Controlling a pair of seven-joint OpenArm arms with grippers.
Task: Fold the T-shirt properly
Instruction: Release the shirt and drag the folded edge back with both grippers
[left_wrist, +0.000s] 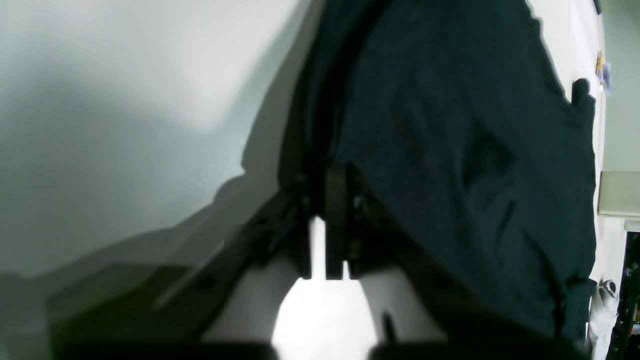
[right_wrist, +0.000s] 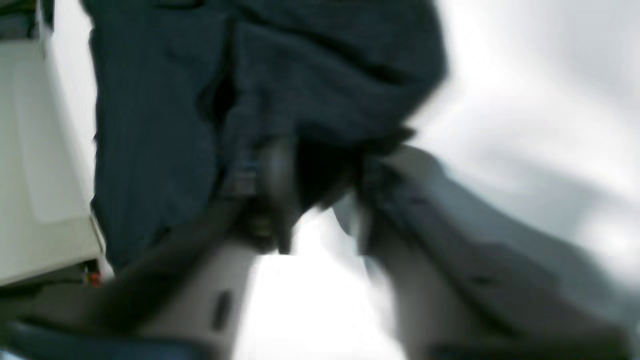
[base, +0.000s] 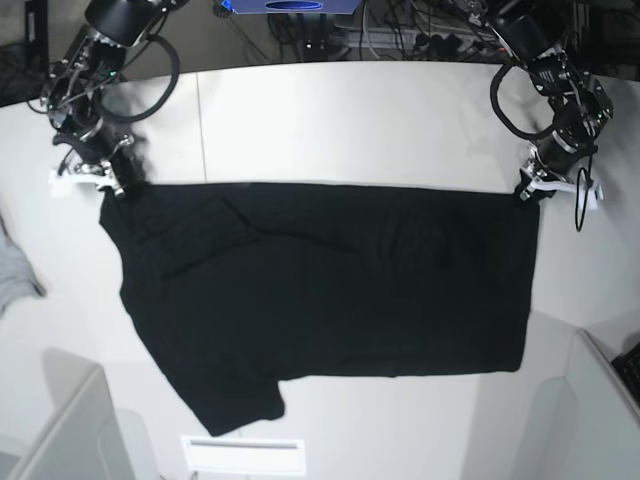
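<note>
One black T-shirt (base: 340, 270) lies spread across the one white table (base: 330, 120), with two grippers at its far corners: the left gripper (left_wrist: 320, 200) is closed with the cloth pinched between its fingertips, while the right gripper (right_wrist: 325, 195) has cloth between its narrowly parted fingertips, though blur leaves it unclear whether that grip is firm. One grey cloth (base: 15, 272) lies apart at the base view's left edge, and one pale rectangular piece (base: 243, 456) sits near the shirt's lower sleeve, with nothing seen standing between the grippers.
</note>
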